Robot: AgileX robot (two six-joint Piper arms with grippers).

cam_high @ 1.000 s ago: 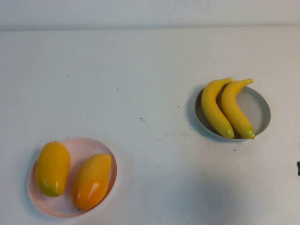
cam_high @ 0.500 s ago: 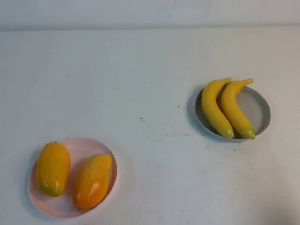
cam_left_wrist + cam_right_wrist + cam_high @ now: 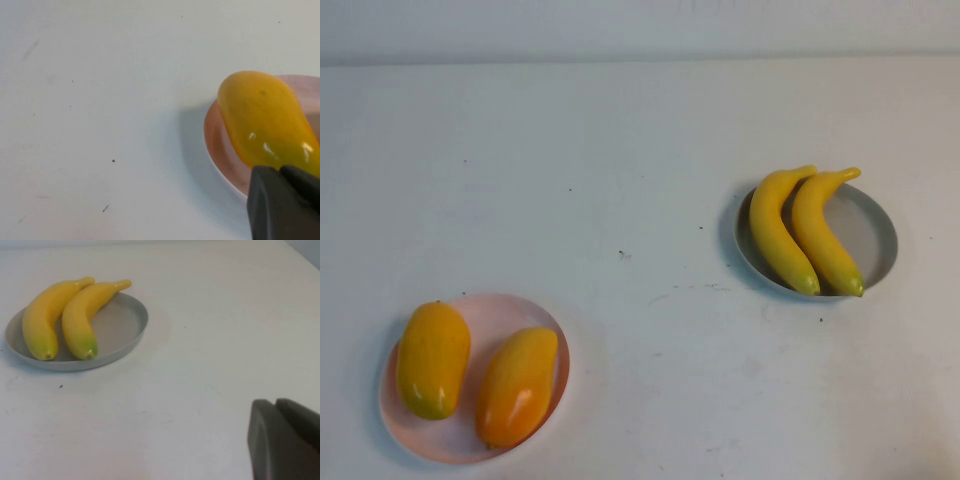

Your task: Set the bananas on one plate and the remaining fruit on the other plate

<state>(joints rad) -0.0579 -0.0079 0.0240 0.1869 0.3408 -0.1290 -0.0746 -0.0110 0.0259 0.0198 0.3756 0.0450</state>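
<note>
Two bananas (image 3: 775,235) (image 3: 825,240) lie side by side on the grey plate (image 3: 872,240) at the right. Two mango-like fruits (image 3: 433,358) (image 3: 517,385) lie on the pink plate (image 3: 490,312) at the front left. Neither gripper shows in the high view. In the left wrist view my left gripper (image 3: 280,171) is shut and empty, just short of one mango (image 3: 265,120) on the pink plate (image 3: 220,150). In the right wrist view my right gripper (image 3: 276,403) is shut and empty, well back from the bananas (image 3: 42,315) (image 3: 85,310) on the grey plate (image 3: 122,325).
The white table (image 3: 620,180) carries a few small dark specks. Its far edge meets a pale wall at the top of the high view.
A dark bit of the right arm at the right edge of the high view one second ago has gone out of view. The fruit and plates have not moved.
</note>
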